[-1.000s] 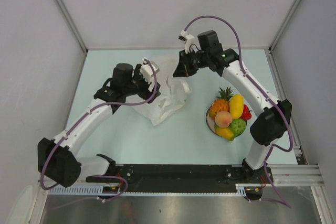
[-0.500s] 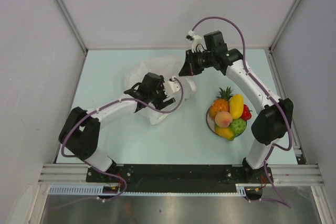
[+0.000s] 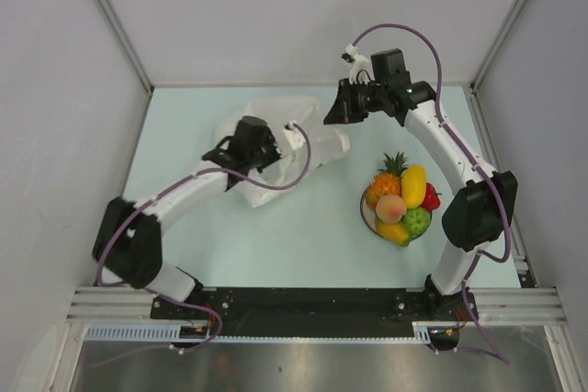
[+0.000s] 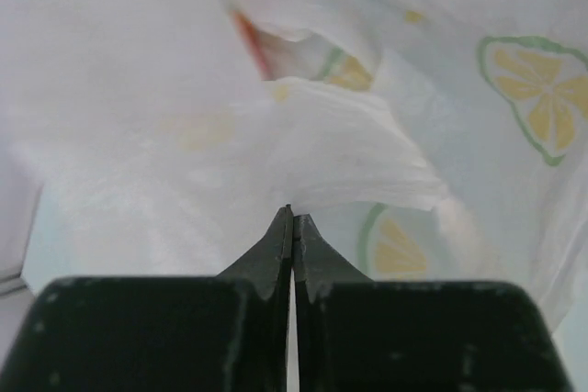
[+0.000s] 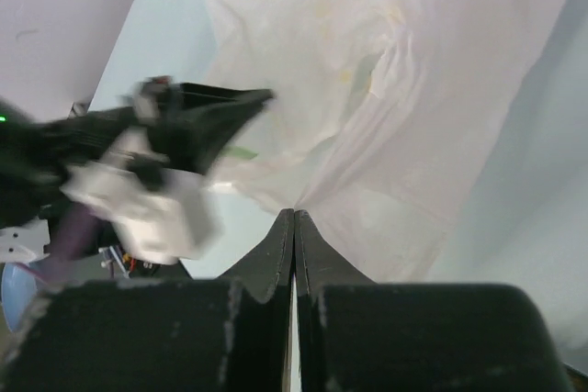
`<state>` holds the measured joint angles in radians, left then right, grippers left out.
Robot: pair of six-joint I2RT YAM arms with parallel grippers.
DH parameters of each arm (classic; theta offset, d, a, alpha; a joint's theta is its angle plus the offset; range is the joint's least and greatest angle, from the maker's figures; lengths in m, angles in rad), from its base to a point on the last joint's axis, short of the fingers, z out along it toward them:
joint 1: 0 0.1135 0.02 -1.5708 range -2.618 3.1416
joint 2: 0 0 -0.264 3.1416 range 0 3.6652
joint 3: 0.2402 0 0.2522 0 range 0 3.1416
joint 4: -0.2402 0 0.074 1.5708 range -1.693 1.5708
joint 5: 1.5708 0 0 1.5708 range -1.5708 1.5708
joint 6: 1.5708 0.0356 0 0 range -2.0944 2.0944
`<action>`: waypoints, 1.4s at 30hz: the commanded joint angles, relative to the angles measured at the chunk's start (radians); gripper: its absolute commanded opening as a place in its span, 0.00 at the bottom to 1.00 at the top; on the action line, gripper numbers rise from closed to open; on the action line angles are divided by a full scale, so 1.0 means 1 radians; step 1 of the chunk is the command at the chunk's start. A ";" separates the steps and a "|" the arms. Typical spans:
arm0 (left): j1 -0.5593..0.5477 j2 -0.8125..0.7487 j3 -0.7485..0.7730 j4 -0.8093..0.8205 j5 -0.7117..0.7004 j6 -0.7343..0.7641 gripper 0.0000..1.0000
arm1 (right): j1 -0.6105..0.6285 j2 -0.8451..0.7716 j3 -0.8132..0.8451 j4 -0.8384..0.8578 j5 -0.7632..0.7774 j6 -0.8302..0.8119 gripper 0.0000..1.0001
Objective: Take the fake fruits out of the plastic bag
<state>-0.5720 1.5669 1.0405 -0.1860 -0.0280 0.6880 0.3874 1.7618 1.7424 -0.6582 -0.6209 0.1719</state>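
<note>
The plastic bag point(image 3: 276, 113) lies crumpled at the back middle of the table, thin white film printed with lemon slices point(image 4: 184, 89). My left gripper point(image 3: 223, 149) is at its left side, shut, with a fold of the film at its tips point(image 4: 292, 214). My right gripper point(image 3: 333, 117) is shut on the bag's right end, and the film runs taut from its tips point(image 5: 294, 212). The fake fruits point(image 3: 400, 201) are piled on a round white plate point(image 3: 365, 215) at the right: pineapple, mango, strawberry, peach, green fruit, lemon. No fruit shows inside the bag.
Grey walls close the table on three sides. The right arm's links arch over the table behind and beside the plate. The left arm point(image 5: 138, 199) shows blurred in the right wrist view, left of the bag point(image 5: 413, 89).
My left gripper moved down at the bag's left side and closed. My right gripper moved right and back with the film, and the bag spread wider between the two.
</note>
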 commanded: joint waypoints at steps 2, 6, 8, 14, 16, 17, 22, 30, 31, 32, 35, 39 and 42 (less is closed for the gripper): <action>0.171 -0.292 0.216 -0.041 0.118 -0.133 0.00 | 0.002 0.031 0.163 0.034 0.023 -0.020 0.00; 0.231 -0.353 0.288 -0.090 0.152 -0.143 0.00 | 0.033 0.013 0.148 0.031 0.020 -0.035 0.00; 0.253 -0.383 0.260 -0.089 0.155 -0.137 0.00 | 0.048 -0.004 0.120 0.028 0.021 -0.041 0.00; 0.400 -0.518 0.090 -0.078 0.183 -0.199 0.00 | 0.059 -0.088 0.011 0.022 0.030 -0.058 0.00; 0.405 -0.550 0.003 -0.101 0.194 -0.193 0.00 | 0.059 -0.100 -0.020 0.014 0.030 -0.071 0.00; 0.405 -0.580 -0.025 -0.107 0.188 -0.203 0.00 | 0.059 -0.114 -0.033 0.011 0.030 -0.071 0.00; 0.415 -0.660 -0.105 -0.153 0.091 -0.219 0.01 | 0.085 -0.143 -0.066 0.012 0.012 -0.063 0.00; 0.362 -0.668 0.211 -0.322 0.416 -0.384 0.58 | 0.123 -0.121 -0.020 0.031 -0.016 -0.038 0.00; 0.336 -0.624 0.252 -0.373 0.450 -0.384 0.59 | 0.122 -0.108 -0.017 0.034 -0.019 -0.028 0.00; 0.290 -0.595 0.263 -0.400 0.476 -0.371 0.58 | 0.116 -0.102 -0.014 0.035 -0.020 -0.020 0.00; 0.207 -0.512 0.242 -0.429 0.536 -0.349 0.47 | 0.107 -0.088 -0.004 0.046 -0.030 0.011 0.00; 0.086 -0.417 0.170 -0.393 0.493 -0.306 0.22 | 0.082 -0.085 -0.004 0.051 -0.033 0.043 0.00; 0.060 -0.375 0.122 -0.314 0.452 -0.309 0.06 | 0.077 -0.090 0.000 0.049 -0.031 0.044 0.00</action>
<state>-0.4801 1.1332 1.2297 -0.5175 0.4290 0.3695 0.4759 1.6768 1.6932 -0.6380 -0.6357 0.1867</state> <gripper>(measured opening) 0.105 0.007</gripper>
